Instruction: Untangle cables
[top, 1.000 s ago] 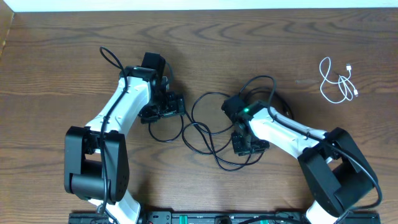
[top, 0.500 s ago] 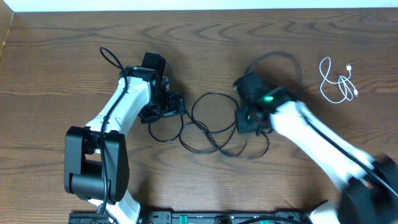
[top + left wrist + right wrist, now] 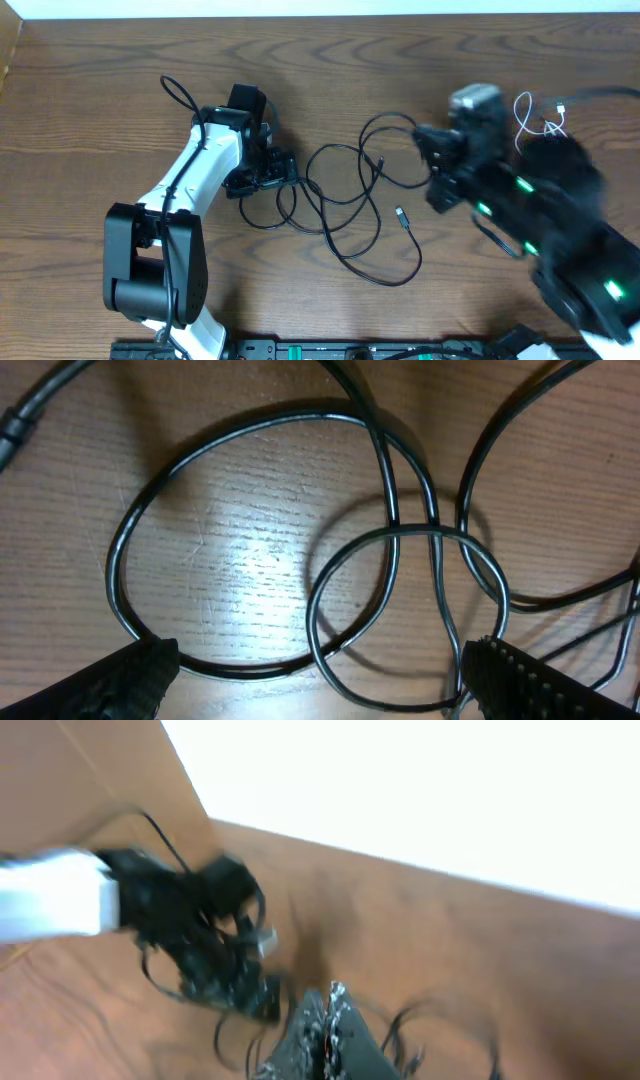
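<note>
Thin black cables (image 3: 340, 205) lie in loose overlapping loops mid-table, with small plug ends (image 3: 401, 215) lying free. A white cable (image 3: 524, 118) sits at the far right, partly behind my raised, blurred right arm. My left gripper (image 3: 284, 172) is low over the left loops and open. In the left wrist view its fingers (image 3: 525, 680) straddle crossing black cable loops (image 3: 385, 540) without touching them. My right gripper (image 3: 438, 168) is lifted right of the loops, its fingertips pressed together (image 3: 325, 1012). Motion blur hides whether a strand is pinched.
Dark wood table (image 3: 100, 80) with a pale wall along the far edge. The left arm's own thick wire (image 3: 180, 95) arcs above it. The arm bases and a rail (image 3: 300, 350) line the near edge.
The right arm swung up and to the right from the loops, with its jaws closing. The black cables shifted slightly left and spread out, with plug ends now free. The left arm stayed still.
</note>
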You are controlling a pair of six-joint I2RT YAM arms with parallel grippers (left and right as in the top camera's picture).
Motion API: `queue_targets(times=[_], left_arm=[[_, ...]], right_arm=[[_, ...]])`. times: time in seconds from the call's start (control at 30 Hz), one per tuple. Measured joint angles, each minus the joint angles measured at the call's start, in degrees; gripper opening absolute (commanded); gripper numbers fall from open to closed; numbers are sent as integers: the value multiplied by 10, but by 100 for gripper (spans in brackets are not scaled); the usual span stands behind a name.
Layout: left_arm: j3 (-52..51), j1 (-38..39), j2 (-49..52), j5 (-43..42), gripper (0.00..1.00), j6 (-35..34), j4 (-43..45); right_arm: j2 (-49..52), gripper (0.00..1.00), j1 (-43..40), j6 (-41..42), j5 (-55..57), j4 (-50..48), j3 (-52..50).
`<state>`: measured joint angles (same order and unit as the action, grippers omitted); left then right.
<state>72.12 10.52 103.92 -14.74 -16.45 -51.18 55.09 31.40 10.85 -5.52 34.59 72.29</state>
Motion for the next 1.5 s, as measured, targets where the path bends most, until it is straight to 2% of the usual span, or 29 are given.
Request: queue_targets(times=[0.07,0.13,0.23,0.27,0.37,0.4,0.63,0.9,1.5], left_arm=[[0,0,0,0,95,0,0],[0,0,0,0,95,0,0],[0,0,0,0,95,0,0],[0,0,0,0,95,0,0],[0,0,0,0,95,0,0],[0,0,0,0,95,0,0],[0,0,0,0,95,0,0],[0,0,0,0,95,0,0],[0,0,0,0,95,0,0]], right_arm=[[-30,1,0,-14,14,-18,0],[-57,12,0,-22,37,-17,0],[-71,43,0,-20,61,12,2],[-71,57,0,-17,66,22,2],[-49,91,0,-10,79,74,1],[-39,97,0,-8,80,90,0],[50,99,0,-6,52,160,-2],[165,99,0,-6,-13,160,-3],[422,99,1,-6,-73,179,-3]])
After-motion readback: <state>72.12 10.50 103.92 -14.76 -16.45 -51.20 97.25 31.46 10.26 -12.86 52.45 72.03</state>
